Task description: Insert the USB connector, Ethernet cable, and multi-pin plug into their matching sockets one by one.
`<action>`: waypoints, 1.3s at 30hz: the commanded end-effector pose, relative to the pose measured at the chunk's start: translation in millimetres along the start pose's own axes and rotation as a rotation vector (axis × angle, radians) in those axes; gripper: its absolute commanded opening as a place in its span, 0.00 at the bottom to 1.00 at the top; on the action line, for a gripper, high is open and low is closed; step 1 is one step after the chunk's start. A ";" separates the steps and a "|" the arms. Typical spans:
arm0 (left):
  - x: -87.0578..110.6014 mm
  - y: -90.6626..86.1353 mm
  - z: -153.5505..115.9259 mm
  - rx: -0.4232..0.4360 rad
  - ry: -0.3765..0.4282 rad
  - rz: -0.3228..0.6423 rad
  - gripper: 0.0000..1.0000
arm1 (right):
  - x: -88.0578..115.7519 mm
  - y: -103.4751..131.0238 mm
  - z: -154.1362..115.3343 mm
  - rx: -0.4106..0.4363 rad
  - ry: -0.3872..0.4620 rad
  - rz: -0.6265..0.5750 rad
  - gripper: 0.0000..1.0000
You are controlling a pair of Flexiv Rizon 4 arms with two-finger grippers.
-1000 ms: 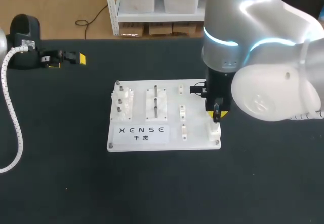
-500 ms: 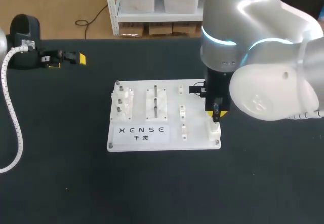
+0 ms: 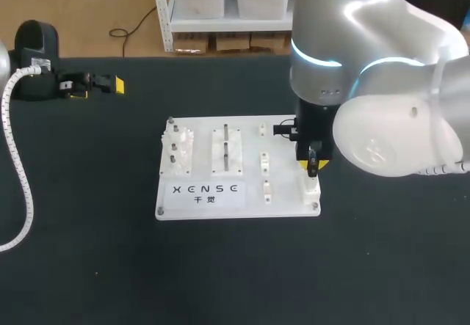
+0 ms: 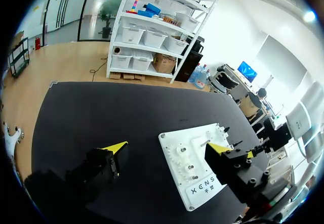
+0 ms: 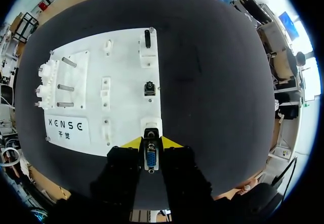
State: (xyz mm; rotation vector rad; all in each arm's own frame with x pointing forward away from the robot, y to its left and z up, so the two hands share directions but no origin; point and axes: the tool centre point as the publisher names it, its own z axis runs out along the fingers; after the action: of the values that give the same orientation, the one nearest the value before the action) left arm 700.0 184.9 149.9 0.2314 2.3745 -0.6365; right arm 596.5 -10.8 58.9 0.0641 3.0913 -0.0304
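Right gripper [image 3: 312, 166] hovers over the lower right corner of the board [image 3: 286, 196], fingers clamped on the multi-pin plug [image 5: 151, 161], its tip right at the socket [image 5: 151, 126]. Left gripper [image 3: 110, 84] sits upper left of the frame, well apart, fingers spread wide, holding nothing.

Matt black table [image 3: 88, 252], smooth white plastic board [image 3: 283, 200] with metal pegs [image 5: 69, 61], glossy right arm [image 3: 389, 83].

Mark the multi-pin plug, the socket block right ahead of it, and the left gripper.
multi-pin plug [image 5: 150, 162]: right wrist view, its blue pin face.
socket block [image 5: 151, 122]: right wrist view, its white top.
left gripper [image 3: 116, 84]: head view, between its yellow tips.
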 end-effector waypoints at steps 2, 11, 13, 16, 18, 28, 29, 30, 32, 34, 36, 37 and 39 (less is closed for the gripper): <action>0.0 0.0 0.0 0.000 0.000 0.000 1.00 | 2.6 -1.2 2.6 0.000 -0.005 0.001 0.00; 0.0 0.0 0.0 0.000 0.000 0.000 1.00 | 6.8 -0.2 7.9 0.010 0.006 -0.001 0.00; 0.0 0.0 0.0 0.000 0.000 0.000 1.00 | 7.2 -0.4 8.6 0.011 0.008 -0.002 0.00; 0.0 0.0 0.0 0.000 0.000 0.000 1.00 | 7.4 -0.9 9.1 0.017 0.011 -0.004 0.00; 0.0 0.0 0.0 0.000 0.000 0.000 1.00 | 7.0 -1.5 8.8 0.017 0.009 -0.004 0.00; 0.0 0.0 0.0 0.000 0.000 0.000 1.00 | 8.2 -4.1 18.3 0.024 0.025 0.005 0.00; 0.0 0.0 0.0 0.000 0.000 0.000 1.00 | 8.2 -4.4 19.5 0.024 0.026 0.005 0.00; 0.0 0.0 0.0 0.000 0.000 0.000 1.00 | 8.3 -4.8 22.2 0.026 0.032 0.008 0.00; 0.0 0.0 0.0 0.000 0.000 0.000 1.00 | 8.4 -5.3 24.5 0.027 0.038 0.014 0.00; 0.0 0.0 0.0 0.000 0.000 0.000 1.00 | 8.3 -6.0 26.2 0.027 0.041 0.016 0.00; 0.0 0.0 0.0 0.000 0.000 0.000 1.00 | 8.0 -6.7 27.9 0.027 0.044 0.021 0.00; 0.0 0.0 0.0 0.000 0.000 0.000 1.00 | 7.7 -6.9 28.5 0.028 0.045 0.022 0.00; 0.0 0.0 0.0 0.000 0.000 0.000 1.00 | 6.8 -7.7 29.2 0.028 0.048 0.025 0.00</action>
State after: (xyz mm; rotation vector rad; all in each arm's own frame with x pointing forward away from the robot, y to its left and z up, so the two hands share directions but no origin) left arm 700.0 184.9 149.9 0.2314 2.3744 -0.6365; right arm 590.5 -15.4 50.1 0.1016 3.1336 -0.0704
